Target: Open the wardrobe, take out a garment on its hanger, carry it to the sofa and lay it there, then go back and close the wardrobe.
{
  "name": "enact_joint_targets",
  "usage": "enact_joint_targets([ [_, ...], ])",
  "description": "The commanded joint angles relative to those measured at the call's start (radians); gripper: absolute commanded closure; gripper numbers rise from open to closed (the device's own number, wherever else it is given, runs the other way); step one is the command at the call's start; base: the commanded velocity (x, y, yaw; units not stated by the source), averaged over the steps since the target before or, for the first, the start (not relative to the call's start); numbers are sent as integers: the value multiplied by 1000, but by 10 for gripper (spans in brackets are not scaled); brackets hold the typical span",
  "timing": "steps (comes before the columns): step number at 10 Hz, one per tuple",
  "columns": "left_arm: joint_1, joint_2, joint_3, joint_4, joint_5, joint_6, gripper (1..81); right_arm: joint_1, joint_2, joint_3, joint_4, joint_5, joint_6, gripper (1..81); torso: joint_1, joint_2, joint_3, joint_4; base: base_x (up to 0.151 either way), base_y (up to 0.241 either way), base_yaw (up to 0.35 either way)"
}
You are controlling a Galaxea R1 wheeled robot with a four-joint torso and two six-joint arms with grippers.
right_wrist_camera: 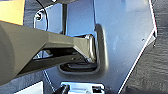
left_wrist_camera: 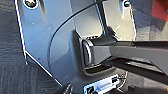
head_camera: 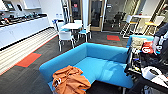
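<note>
From where I stand, the garment (head_camera: 70, 81), a burnt-orange sweatshirt, lies crumpled in a heap on the near end of the turquoise sofa (head_camera: 100, 62), draped over the seat's front corner beside the rounded arm. A bit of white shows at its lower left edge, though I cannot tell whether that is lettering or the hanger. The heap's longer run goes roughly along the seat, from the arm toward the middle cushion. It sits low in the head view and a little left of centre, so by my reckoning the left arm is the nearer of the two, should anything more be wanted with it. Neither wrist view shows fingers clearly enough, so I cannot tell the state of either end effector; nothing orange appears close to them, mostly my own grey-blue base beneath, with dark carpet (left_wrist_camera: 15, 75) around it. The laying-down step looks done, judging by how the garment rests with nothing holding it. Behind the sofa stand white chairs (head_camera: 65, 37) round a small table, and a person's arm (head_camera: 160, 37) reaches over a cluttered cart at the right.
</note>
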Motion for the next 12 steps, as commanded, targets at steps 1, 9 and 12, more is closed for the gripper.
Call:
enact_joint_targets([
  [1,-24,-11,12,8,55,5,10,6,3,5,-4,-54,-4,10,1,0,0,0,0,0,225],
  [9,-23,-9,10,17,55,5,10,4,9,4,-7,-55,-7,10,1,0,63,0,0,0,228],
  [12,-22,-11,10,14,55,7,10,4,9,4,-7,-55,-7,10,1,0,59,0,0,0,225],
])
